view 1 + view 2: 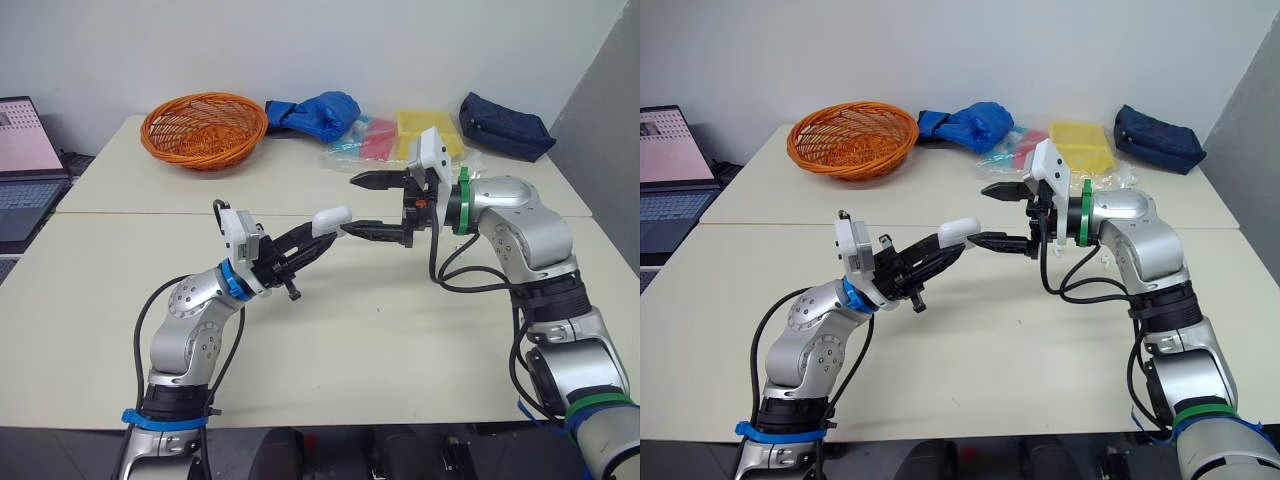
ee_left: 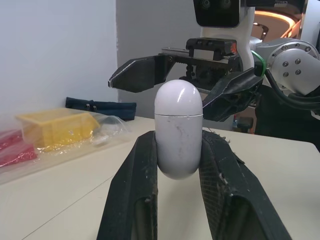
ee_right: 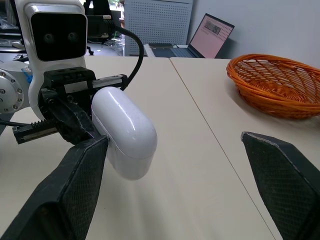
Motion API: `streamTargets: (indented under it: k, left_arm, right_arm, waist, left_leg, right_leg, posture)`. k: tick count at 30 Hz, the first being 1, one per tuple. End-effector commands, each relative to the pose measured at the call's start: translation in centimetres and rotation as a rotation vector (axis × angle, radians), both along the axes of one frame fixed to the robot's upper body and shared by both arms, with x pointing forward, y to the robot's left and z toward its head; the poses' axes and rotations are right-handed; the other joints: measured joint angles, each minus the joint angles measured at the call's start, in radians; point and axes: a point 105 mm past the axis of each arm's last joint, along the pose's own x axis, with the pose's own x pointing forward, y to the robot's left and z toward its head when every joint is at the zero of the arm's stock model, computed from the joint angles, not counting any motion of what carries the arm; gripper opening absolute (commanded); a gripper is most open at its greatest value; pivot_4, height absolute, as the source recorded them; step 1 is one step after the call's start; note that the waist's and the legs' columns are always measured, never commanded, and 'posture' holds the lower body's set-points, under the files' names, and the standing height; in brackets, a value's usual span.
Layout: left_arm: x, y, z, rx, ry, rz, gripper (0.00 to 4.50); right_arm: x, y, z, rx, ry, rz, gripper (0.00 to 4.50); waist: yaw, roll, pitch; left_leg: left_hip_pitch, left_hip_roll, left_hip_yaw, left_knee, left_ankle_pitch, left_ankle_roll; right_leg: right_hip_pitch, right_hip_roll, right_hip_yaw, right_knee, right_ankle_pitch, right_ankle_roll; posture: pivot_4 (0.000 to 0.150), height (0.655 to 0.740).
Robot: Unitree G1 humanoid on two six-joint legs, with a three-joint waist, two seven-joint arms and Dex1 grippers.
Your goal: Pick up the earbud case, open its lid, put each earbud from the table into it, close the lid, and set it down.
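Observation:
The white earbud case (image 1: 331, 219) is held up above the table, lid closed, with my left gripper (image 1: 320, 238) shut on its lower half. In the left wrist view the case (image 2: 178, 130) stands upright between the two black fingers (image 2: 135, 185). My right gripper (image 1: 350, 205) is open and faces the case from the right. Its lower finger (image 1: 375, 231) ends right beside the lid end, and its upper finger (image 1: 378, 181) is well above it. In the right wrist view the case (image 3: 125, 132) lies against one finger (image 3: 75, 185), with the other finger (image 3: 285, 180) far off.
An orange wicker basket (image 1: 205, 128) stands at the back left of the table (image 1: 400, 350). To the right of it are a blue bag (image 1: 315, 113), yellow and red packets in plastic (image 1: 425, 135) and a dark blue pouch (image 1: 505, 125). A laptop (image 1: 25, 170) sits off to the left.

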Motion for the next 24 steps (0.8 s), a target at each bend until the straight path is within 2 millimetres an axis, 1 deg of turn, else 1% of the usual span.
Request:
streamTargets:
  k: [1, 6, 15, 19, 24]
  left_arm:
    - [-0.6, -0.8, 1.1, 0.003, -0.061, -0.060, 0.76]
    - [-0.7, -1.0, 1.0, 0.005, -0.059, -0.071, 0.76]
    - [-0.5, -1.3, 0.9, 0.003, -0.054, -0.077, 0.76]
    - [-0.3, -1.3, 0.9, 0.001, -0.056, -0.077, 0.76]
    - [0.1, -0.9, 1.0, -0.009, -0.053, -0.046, 0.76]
  right_arm:
    - [0.3, 0.1, 2.1, 0.029, -0.050, -0.024, 4.42]
    - [0.1, -0.1, 2.6, 0.061, -0.007, -0.025, 4.42]
    - [-0.8, -0.8, 3.1, 0.075, 0.053, 0.001, 4.42]
    - [-0.7, -0.9, 3.4, 0.091, 0.065, -0.011, 4.42]
    - [-1.1, -1.6, 3.2, 0.103, 0.105, -0.012, 4.42]
  waist:
    - [0.000, 0.000, 0.000]
    - [0.000, 0.000, 0.000]
    - [0.000, 0.000, 0.000]
    - [0.000, 0.000, 0.000]
    - [0.000, 0.000, 0.000]
  left_leg:
    - [0.000, 0.000, 0.000, 0.000, 0.000, 0.000]
    - [0.000, 0.000, 0.000, 0.000, 0.000, 0.000]
    - [0.000, 0.000, 0.000, 0.000, 0.000, 0.000]
    - [0.000, 0.000, 0.000, 0.000, 0.000, 0.000]
    - [-0.001, 0.000, 0.000, 0.000, 0.000, 0.000]
  right_leg:
    - [0.000, 0.000, 0.000, 0.000, 0.000, 0.000]
    - [0.000, 0.000, 0.000, 0.000, 0.000, 0.000]
    - [0.000, 0.000, 0.000, 0.000, 0.000, 0.000]
    - [0.000, 0.000, 0.000, 0.000, 0.000, 0.000]
    - [0.000, 0.000, 0.000, -0.001, 0.000, 0.000]
  posture:
    - [0.150, 0.7400]
    - [0.150, 0.7400]
    - [0.150, 0.7400]
    - [0.150, 0.7400]
    - [0.150, 0.7400]
